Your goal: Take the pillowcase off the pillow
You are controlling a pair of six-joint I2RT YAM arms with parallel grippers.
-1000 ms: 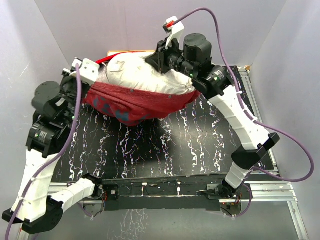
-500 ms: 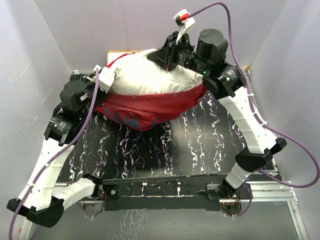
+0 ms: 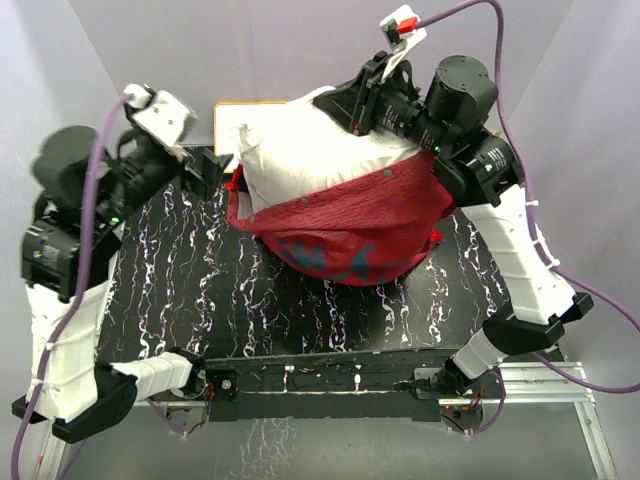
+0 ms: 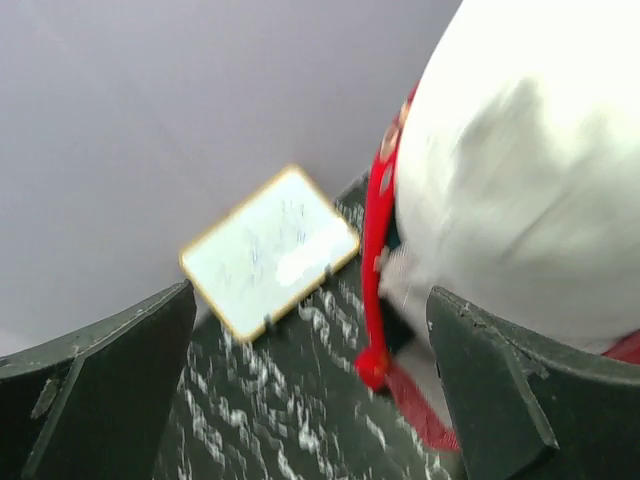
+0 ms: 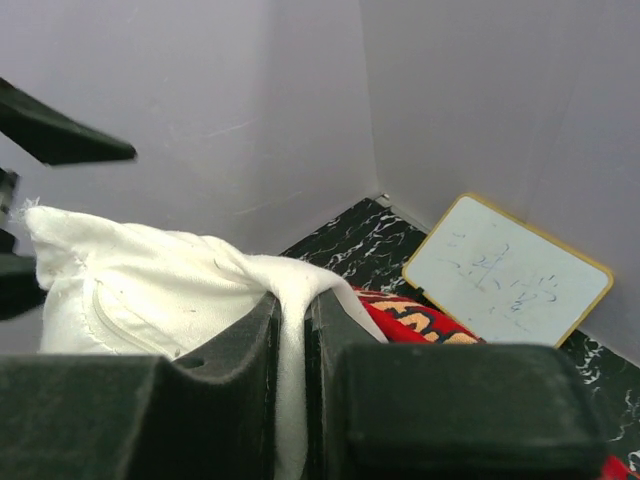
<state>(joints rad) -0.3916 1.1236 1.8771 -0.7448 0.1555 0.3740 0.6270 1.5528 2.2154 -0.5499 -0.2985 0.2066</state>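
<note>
My right gripper (image 3: pixel 352 104) is shut on a pinch of the off-white pillow (image 3: pixel 310 150), holding it up above the table; the fold runs between the jaws (image 5: pixel 293 330). The red pillowcase (image 3: pixel 350 225) hangs round the pillow's lower half like a sling, dull inside out with bluish patches. Its printed side (image 5: pixel 420 320) shows beside the right fingers. My left gripper (image 3: pixel 205 170) stands open just left of the pillowcase's edge, nothing between its fingers (image 4: pixel 100 400). In the left wrist view the pillow (image 4: pixel 530 180) fills the right side, with a red pillowcase edge (image 4: pixel 378 230) hanging down.
A wood-framed white board (image 3: pixel 228 120) lies at the back of the black marbled table (image 3: pixel 200 290), also in view from both wrists (image 4: pixel 270 250) (image 5: pixel 510 270). Grey walls enclose the back and sides.
My left gripper has opened, let go of the pillowcase and drawn back to the left. The right arm has carried the pillow higher and to the right; the pillowcase now sags lower.
</note>
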